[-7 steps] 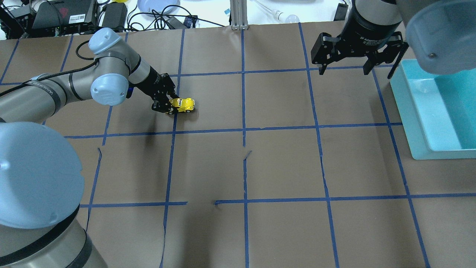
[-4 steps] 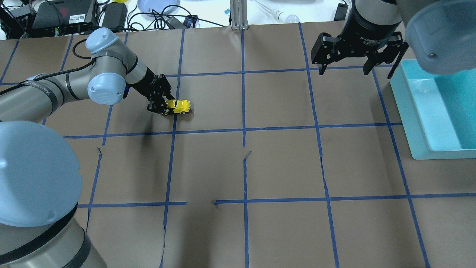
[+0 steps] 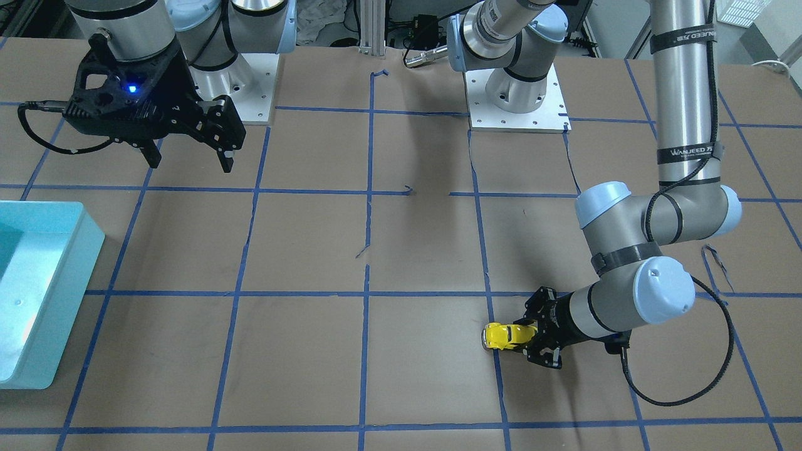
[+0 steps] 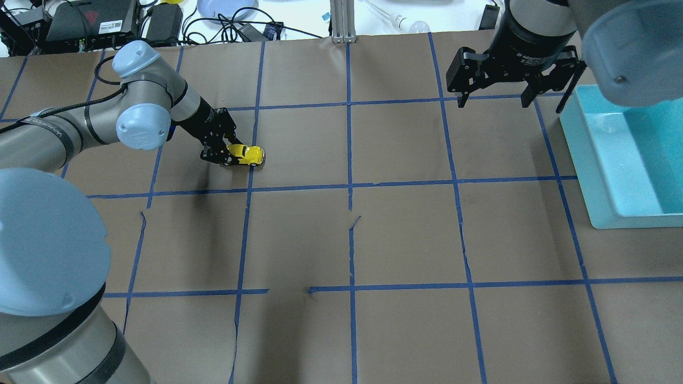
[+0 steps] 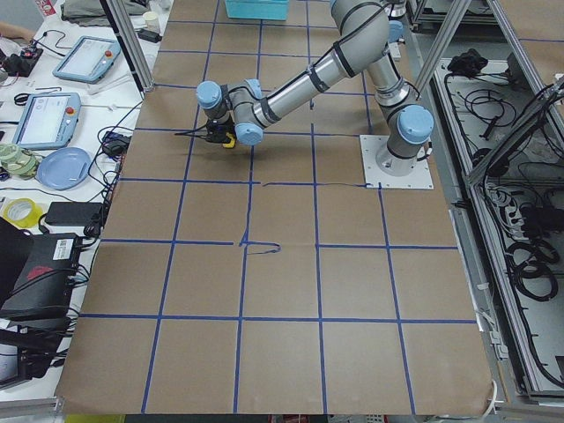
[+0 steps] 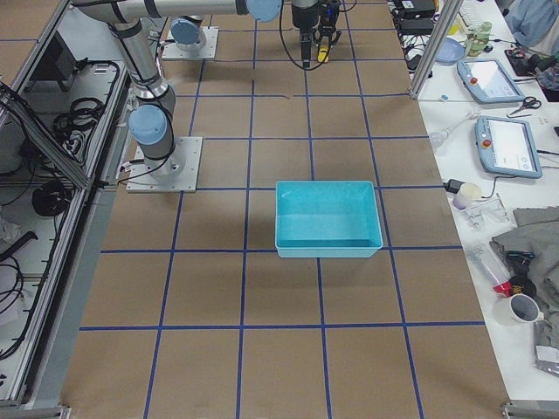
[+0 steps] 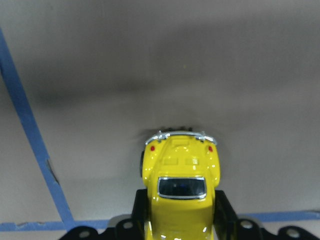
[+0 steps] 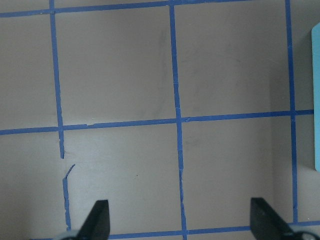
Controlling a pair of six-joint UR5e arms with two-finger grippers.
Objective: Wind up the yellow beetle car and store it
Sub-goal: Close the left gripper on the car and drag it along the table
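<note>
The yellow beetle car [image 4: 248, 155] sits wheels-down on the brown paper table, far left of centre in the overhead view. My left gripper [image 4: 229, 154] lies low and points mostly down, shut on the car's one end. The left wrist view shows the car [image 7: 181, 185] between the two black fingers [image 7: 224, 212], its other end pointing away. It also shows in the front view [image 3: 503, 336] with the left gripper [image 3: 529, 338]. My right gripper [image 4: 496, 100] hangs open and empty above the table's far right, beside the teal bin [image 4: 587, 160].
The teal bin [image 3: 62, 282] stands at the table's right end and looks empty [image 6: 327, 249]. Blue tape lines [image 4: 349, 186] grid the paper. Cables, a plate and devices [image 4: 160, 21] lie beyond the far edge.
My left gripper has dragged the car along the table to the left in the overhead view. The right arm has not moved.
</note>
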